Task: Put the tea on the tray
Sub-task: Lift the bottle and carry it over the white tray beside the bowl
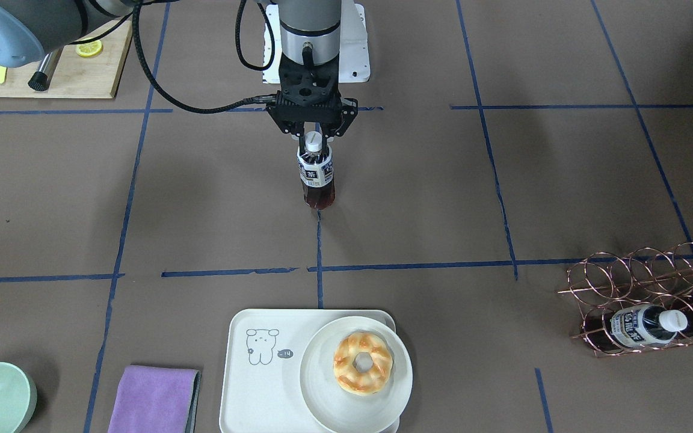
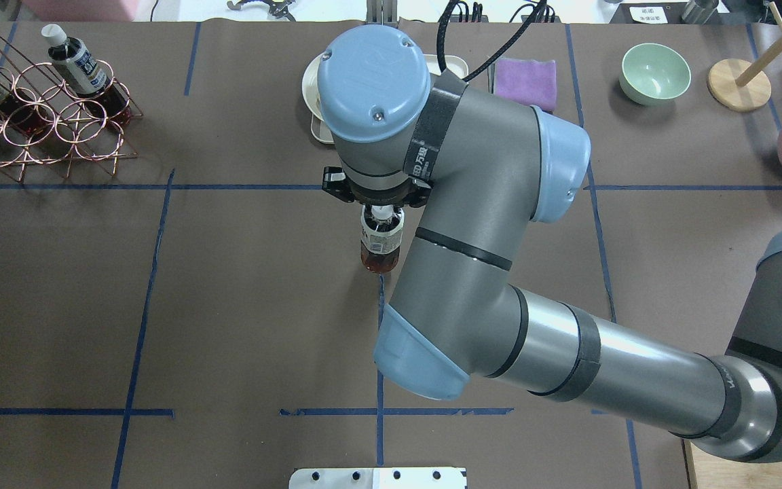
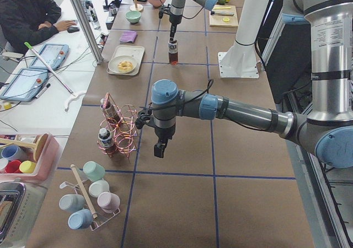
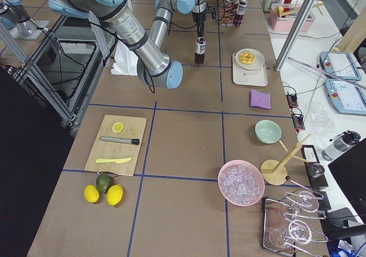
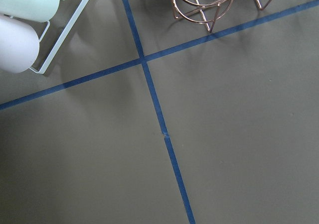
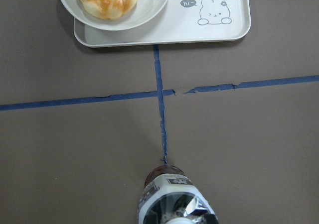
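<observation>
R gripper (image 1: 315,138) is clamped on the tea (image 1: 316,174) at its neck. The bottle is upright mid-table, well apart from the tray (image 1: 250,391). L gripper (image 3: 159,147): can't tell if open or closed. Keep it vertical, aim for the tray's bare half, clear of the plate (image 1: 322,409) w/ donut (image 1: 363,363), and seat it flat before release.

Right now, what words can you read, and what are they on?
"hi~": in the speech bubble on the tray.
"茶": on the tea label; its smaller print is too blurred.
Labels on the rack bottles: too blurred.
</observation>
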Controlling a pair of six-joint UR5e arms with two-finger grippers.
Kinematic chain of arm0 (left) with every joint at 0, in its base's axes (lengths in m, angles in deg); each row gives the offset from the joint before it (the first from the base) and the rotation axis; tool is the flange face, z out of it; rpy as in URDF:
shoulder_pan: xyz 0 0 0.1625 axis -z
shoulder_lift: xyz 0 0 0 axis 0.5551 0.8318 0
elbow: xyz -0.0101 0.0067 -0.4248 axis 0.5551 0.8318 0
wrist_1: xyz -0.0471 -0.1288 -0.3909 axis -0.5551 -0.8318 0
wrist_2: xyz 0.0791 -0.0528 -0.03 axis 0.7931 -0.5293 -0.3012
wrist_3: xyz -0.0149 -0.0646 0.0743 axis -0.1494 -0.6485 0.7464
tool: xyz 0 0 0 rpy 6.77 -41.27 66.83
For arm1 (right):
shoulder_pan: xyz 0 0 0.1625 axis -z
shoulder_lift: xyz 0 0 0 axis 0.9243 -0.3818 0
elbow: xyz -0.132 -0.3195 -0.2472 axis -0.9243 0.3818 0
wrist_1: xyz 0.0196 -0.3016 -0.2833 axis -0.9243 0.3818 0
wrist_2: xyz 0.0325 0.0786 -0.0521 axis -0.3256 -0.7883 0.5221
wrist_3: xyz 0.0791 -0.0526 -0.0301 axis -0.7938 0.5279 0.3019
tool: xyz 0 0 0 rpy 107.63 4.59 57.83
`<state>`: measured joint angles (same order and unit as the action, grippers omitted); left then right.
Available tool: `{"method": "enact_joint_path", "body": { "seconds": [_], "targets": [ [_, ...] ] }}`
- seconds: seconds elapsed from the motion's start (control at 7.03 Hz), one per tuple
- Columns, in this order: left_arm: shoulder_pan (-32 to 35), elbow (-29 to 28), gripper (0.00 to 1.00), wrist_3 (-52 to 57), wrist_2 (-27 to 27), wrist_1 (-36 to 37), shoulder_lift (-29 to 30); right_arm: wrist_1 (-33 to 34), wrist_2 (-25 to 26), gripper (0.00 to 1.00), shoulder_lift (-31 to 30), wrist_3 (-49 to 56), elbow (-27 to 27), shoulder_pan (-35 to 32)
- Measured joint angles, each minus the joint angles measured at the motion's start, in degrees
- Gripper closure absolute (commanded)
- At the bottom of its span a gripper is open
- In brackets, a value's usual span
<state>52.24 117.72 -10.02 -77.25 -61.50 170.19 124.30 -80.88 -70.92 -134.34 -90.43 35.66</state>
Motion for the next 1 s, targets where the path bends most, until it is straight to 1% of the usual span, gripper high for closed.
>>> {"method": "enact_joint_path", "body": {
  "seconds": [0.28, 0.43, 0.57, 1.0],
  "targets": [
    [0.0, 0.09, 0.0, -0.09, 0.0, 0.0, 0.01, 0.59, -0.5, 1.0, 0.2, 1.05, -1.48, -3.41],
    [0.0, 0.17, 0.0, -0.05, 0.0, 0.0, 0.01, -0.45, -0.2, 1.0, 0.28, 3.29, -0.51, -5.9],
    [0.0, 0.17, 0.0, 0.04, 0.0, 0.0, -0.04, -3.36, -0.09, 1.0, 0.33, 5.82, 2.09, -8.4],
    [0.17, 0.02, 0.0, 0.2, 0.0, 0.04, -0.23, -17.12, -0.08, 1.0, 0.6, 11.02, 14.5, -15.16]
  ]
}}
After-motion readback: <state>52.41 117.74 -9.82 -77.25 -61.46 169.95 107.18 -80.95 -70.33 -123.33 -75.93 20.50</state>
